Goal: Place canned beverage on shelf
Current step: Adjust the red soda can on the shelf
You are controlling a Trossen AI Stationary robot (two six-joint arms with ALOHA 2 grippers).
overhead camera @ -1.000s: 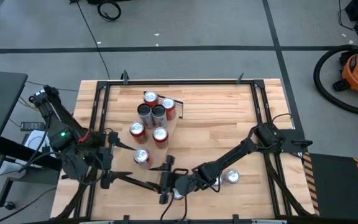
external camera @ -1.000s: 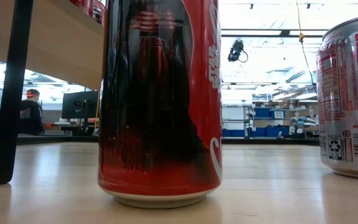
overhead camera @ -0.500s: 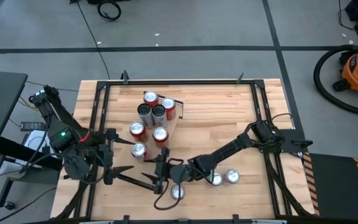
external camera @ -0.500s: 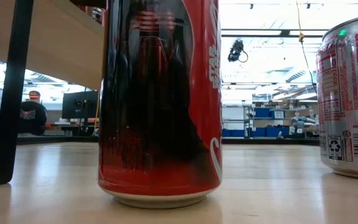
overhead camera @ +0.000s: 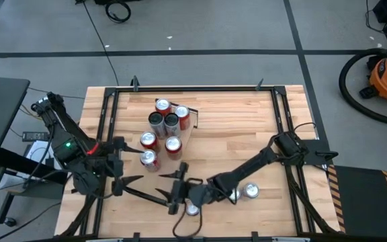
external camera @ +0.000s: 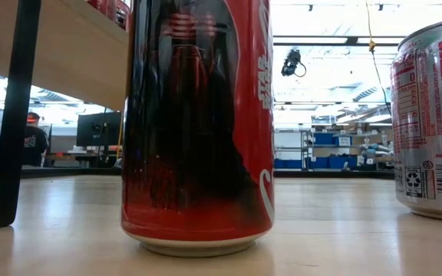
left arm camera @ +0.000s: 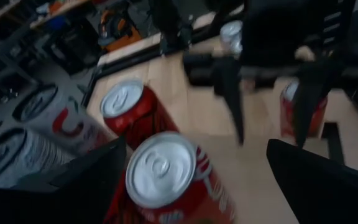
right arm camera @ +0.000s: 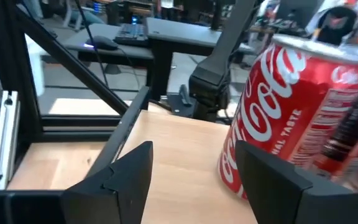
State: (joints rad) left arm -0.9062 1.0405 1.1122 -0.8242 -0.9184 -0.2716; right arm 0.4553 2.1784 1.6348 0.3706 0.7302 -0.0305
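A red can (overhead camera: 149, 158) stands upright at the near end of a cluster of red and silver cans (overhead camera: 165, 124). In the low view the shelf (external camera: 60, 54) is a raised pale plank at upper left. My left gripper (overhead camera: 127, 163) is open, one finger on each side of the red can (left arm camera: 160, 177). My right gripper (overhead camera: 177, 188) is partly open. It sits level just to the near right of that can (right arm camera: 291, 118), with nothing between its fingers (right arm camera: 194, 147). My left gripper has one finger (left arm camera: 98, 174) close against the red can's side (left arm camera: 129, 186), and whether they touch I cannot tell. The other finger (left arm camera: 316, 180) stands well clear of it. The can stays upright, its silver top (left arm camera: 160, 168) facing up.
Three more cans stand on the table near the front: one (overhead camera: 192, 208) under my right arm and two (overhead camera: 232, 195) (overhead camera: 250, 191) to its right. A black frame (overhead camera: 193, 87) borders the tabletop. The far right of the table is bare wood (overhead camera: 247, 121). A person (external camera: 33, 138) sits in the room beyond.
My left gripper has turned a little at the wrist. The red can between its fingers has shifted toward the table's far edge, closer to the other cans, and has stayed upright.
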